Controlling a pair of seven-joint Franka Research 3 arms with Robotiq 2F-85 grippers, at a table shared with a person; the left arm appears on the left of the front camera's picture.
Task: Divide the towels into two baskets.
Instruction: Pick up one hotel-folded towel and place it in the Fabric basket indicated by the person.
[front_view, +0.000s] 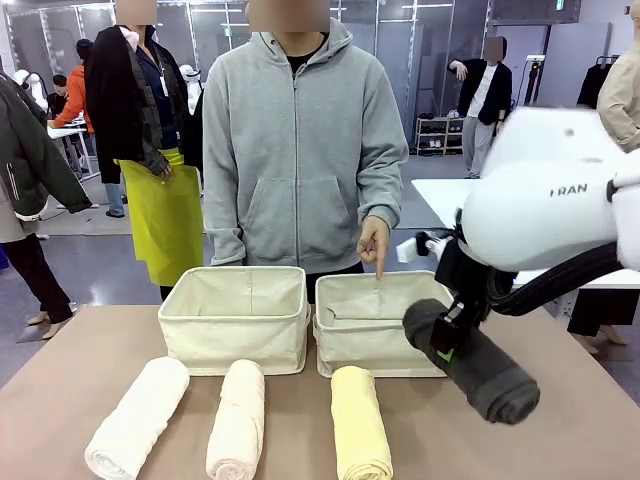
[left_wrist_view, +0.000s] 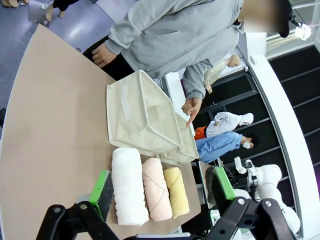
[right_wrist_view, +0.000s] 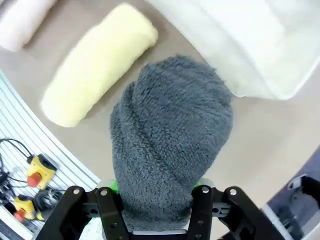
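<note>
The table (front_view: 70, 400) carries three rolled towels in a row along its near edge. At the left lies the white towel (front_view: 135, 415), slanted, its far end leaning to the right. Just beside it is the cream towel (front_view: 237, 420), and a little apart, near the middle of the edge, is the yellow towel (front_view: 360, 425). All three point away from the near edge towards the baskets.

Behind the row, towards the far edge, two cream canvas baskets stand side by side with their sides touching or nearly so. The left basket (front_view: 235, 320) sits behind the white and cream towels, and the right basket (front_view: 365, 335) sits behind the yellow one. A person in a grey hoodie stands at the far edge. One hand (front_view: 373, 240) points a finger down over the right basket.

The left claw (left_wrist_view: 162, 190) is off to the left of the towel row, pointing nearly level. Its green pads (left_wrist_view: 102, 192) are spread wide with nothing between them.

To the right, the right claw (front_view: 450, 335) is clamped around the grey towel (front_view: 480, 365) part-way along the roll. This towel is lifted off the table and tilted. Its upper end is in front of the right basket's near right corner, and its lower end slopes towards the table's near right corner. In the right wrist view the grey roll sticks out from between the black fingers (right_wrist_view: 112, 205), above the yellow towel and a corner of the basket.
</note>
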